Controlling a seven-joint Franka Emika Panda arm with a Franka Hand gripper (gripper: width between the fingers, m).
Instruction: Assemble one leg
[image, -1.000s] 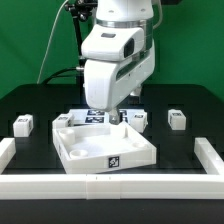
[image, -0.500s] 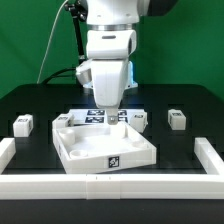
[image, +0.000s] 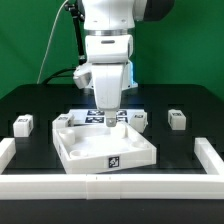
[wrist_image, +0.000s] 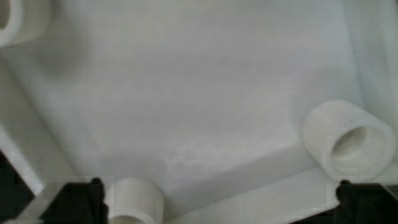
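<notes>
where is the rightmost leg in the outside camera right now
Toward the exterior view's right, that leg stands alone on the black table, beyond the white tray piece and another leg.

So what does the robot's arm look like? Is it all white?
Mostly! The arm is chunky and white, with smooth rounded covers and dark bands where the pieces join. Black cables hang beside it. The gripper at its end is white too. I can't make out any writing on it.
</notes>
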